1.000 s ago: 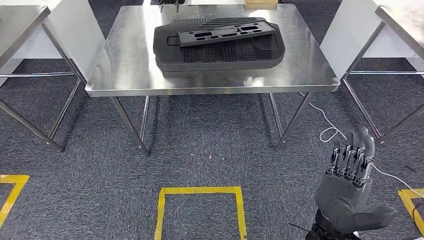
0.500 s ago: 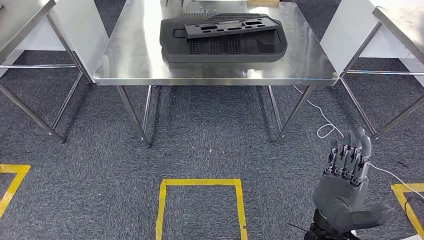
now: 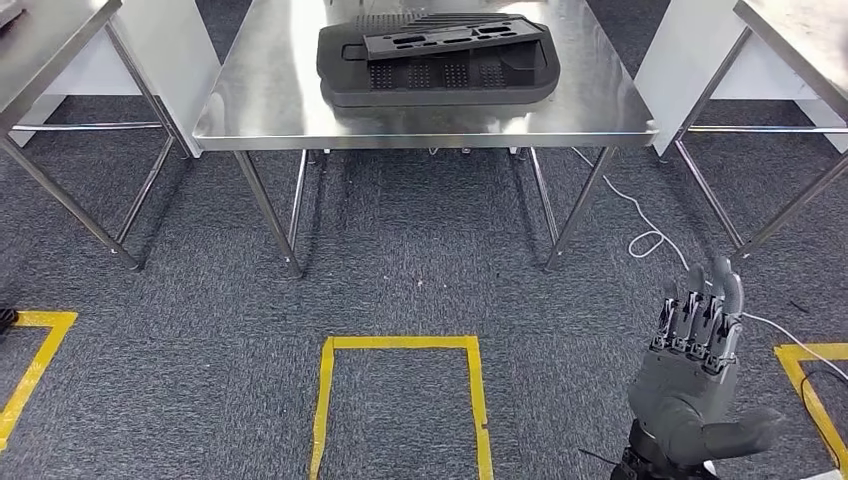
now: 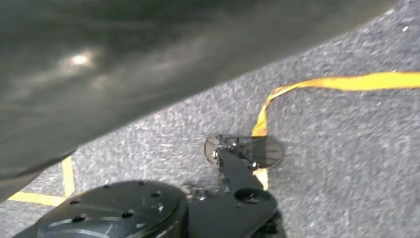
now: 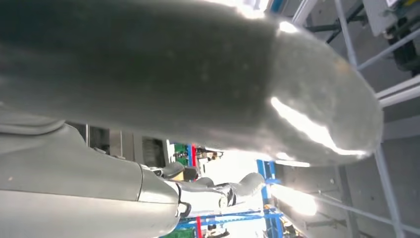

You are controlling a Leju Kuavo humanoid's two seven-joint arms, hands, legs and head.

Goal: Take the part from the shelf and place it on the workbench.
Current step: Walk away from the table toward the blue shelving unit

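Observation:
A long black slotted part lies across a larger black ribbed panel on the steel workbench ahead in the head view. My right hand is raised at the lower right, well short of the bench, palm up with straight fingers and its thumb out to the side, holding nothing. In the right wrist view its thick grey thumb is very close to the lens. A blurred grey surface of my left hand crosses the left wrist view over the carpet; how its fingers lie cannot be made out.
Steel tables stand at the left and right, with white panels beside the workbench. Yellow tape marks a square on the grey carpet before me. A white cable loops on the floor by the bench's right legs.
The whole picture has shifted, so the camera has moved: the workbench now sits higher and slightly further left. My right hand keeps the same open pose at the lower right.

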